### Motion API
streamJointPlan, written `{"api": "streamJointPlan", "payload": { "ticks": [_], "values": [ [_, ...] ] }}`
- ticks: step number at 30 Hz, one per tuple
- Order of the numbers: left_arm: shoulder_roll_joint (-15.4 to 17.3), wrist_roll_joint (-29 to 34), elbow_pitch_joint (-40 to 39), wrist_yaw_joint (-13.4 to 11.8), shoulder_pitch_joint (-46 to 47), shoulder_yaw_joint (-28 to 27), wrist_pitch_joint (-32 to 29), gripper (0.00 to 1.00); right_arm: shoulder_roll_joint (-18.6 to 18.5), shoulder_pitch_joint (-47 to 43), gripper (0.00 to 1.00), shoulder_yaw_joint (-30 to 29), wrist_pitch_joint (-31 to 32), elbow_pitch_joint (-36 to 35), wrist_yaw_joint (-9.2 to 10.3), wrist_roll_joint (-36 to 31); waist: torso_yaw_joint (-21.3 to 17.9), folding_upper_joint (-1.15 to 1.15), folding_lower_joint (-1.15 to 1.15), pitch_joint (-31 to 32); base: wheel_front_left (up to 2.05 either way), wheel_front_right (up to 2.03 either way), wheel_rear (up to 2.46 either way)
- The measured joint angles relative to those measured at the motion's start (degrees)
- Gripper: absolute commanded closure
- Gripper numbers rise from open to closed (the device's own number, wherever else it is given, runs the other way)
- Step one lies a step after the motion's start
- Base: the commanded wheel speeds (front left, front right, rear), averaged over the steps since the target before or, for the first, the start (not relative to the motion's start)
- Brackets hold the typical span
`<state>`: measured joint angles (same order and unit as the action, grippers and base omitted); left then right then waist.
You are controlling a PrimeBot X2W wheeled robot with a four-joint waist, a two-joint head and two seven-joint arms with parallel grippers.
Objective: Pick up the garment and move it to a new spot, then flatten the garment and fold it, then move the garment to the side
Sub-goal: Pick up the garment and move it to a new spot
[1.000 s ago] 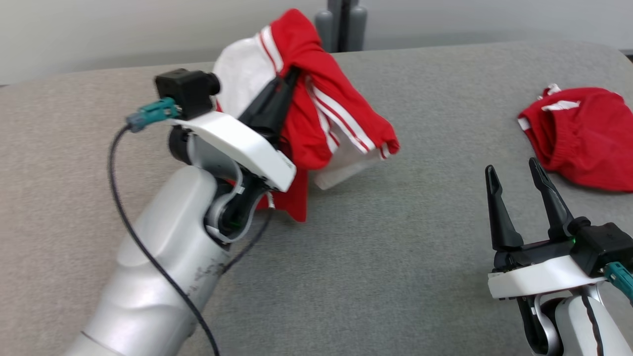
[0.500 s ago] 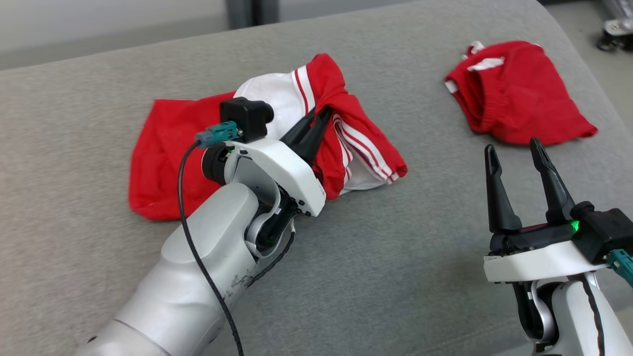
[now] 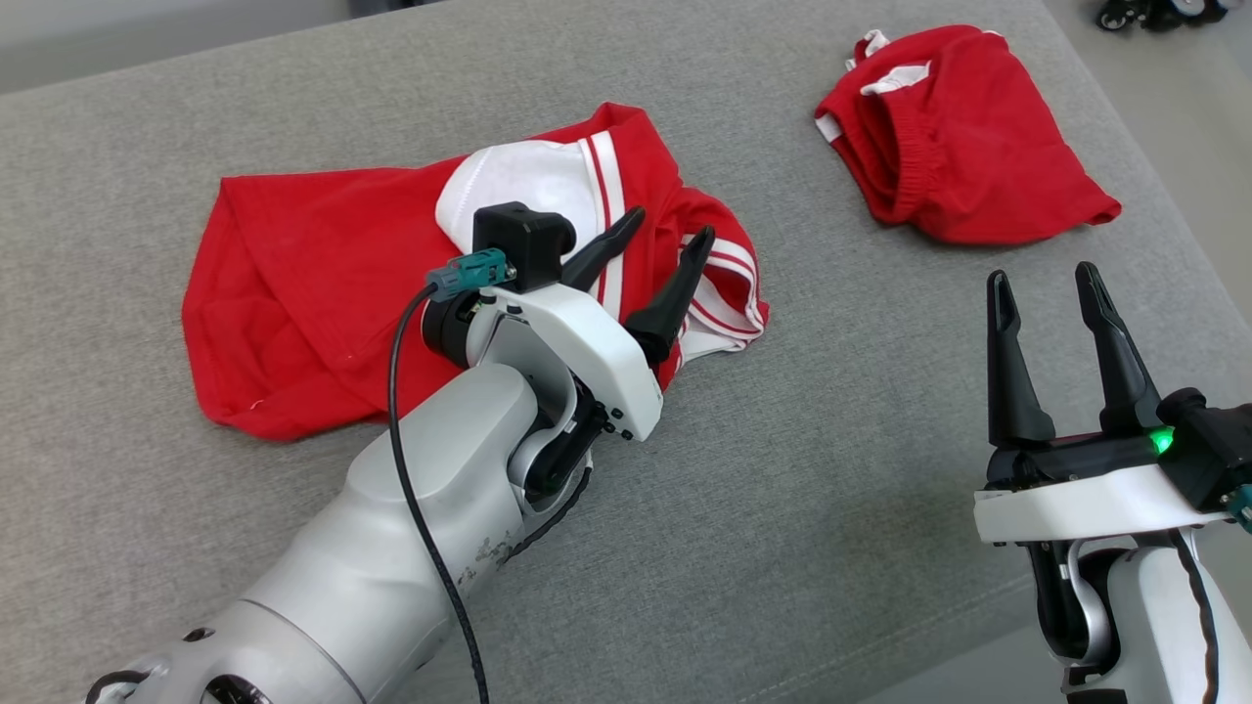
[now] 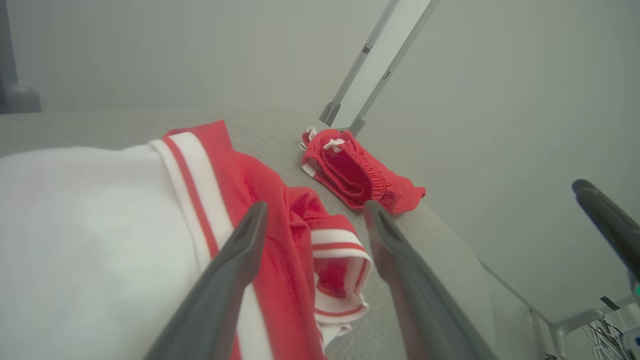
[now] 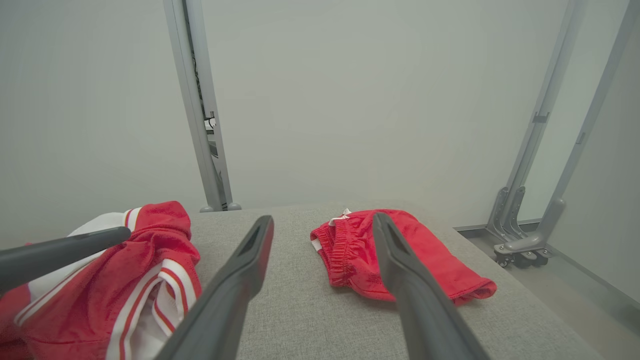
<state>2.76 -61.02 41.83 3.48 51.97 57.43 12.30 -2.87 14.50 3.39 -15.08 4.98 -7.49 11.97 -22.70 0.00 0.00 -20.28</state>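
jaws on the left gripper (image 3: 670, 227) are wide open and empty, just over the bunched right end of the shirt (image 3: 313, 284), which stretches leftward across the grey pad (image 3: 831, 440). right gripper (image 3: 1042, 276), open too, sits farther off.

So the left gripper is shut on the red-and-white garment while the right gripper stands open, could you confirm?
Not quite: the left gripper is open above the red-and-white garment, not clamping it, as the head view shows. The right gripper does stand open.
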Motion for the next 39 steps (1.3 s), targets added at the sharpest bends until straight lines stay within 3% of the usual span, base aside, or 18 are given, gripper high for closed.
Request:
{"api": "streamJointPlan", "payload": {
  "ticks": [10, 16, 21, 27, 31, 39],
  "values": [
    [0.01, -1.60, 2.76, 0.48, 1.57, -1.31, 2.67, 0.00, 0.09, -0.13, 0.00, -1.03, 0.00, 0.14, 0.00, -2.10, 4.84, 0.00, 0.00, 2.71, 0.00, 0.00, 0.00],
    [3.23, 12.38, -2.34, -1.94, -0.46, -11.25, 2.86, 0.00, 0.00, -0.97, 0.00, -1.38, 0.00, -0.46, 0.00, -3.49, 9.11, 0.00, 0.00, 5.78, 0.00, 0.00, 0.00],
    [7.17, 23.18, -9.84, -4.43, -10.26, -19.62, 2.85, 0.00, -0.99, -2.01, 0.00, -1.08, 0.00, -0.69, 0.00, -3.88, 12.62, 0.00, 0.00, 8.37, 0.00, 0.00, 0.00],
    [9.10, 32.62, -19.81, -6.66, -24.95, -31.37, 2.85, 0.00, -1.64, -3.64, 0.00, -1.07, 0.00, -0.93, 0.00, -3.96, 15.99, 0.00, 0.00, 11.17, 0.00, 0.00, 0.00],
    [7.38, 37.56, -24.25, -6.70, -34.25, -37.72, 2.85, 0.00, -1.93, -4.85, 0.00, -0.99, 0.00, -1.00, 0.00, -4.05, 17.89, 0.00, 0.00, 12.37, 0.00, 0.00, 0.00],
    [1.56, 42.59, -26.57, -2.89, -43.83, -46.45, 2.85, 0.00, -2.13, -6.01, 0.00, -0.40, 0.00, -0.56, 0.00, -4.19, 19.93, 0.00, 0.00, 13.84, 0.00, 0.00, 0.00]
  ]
}}
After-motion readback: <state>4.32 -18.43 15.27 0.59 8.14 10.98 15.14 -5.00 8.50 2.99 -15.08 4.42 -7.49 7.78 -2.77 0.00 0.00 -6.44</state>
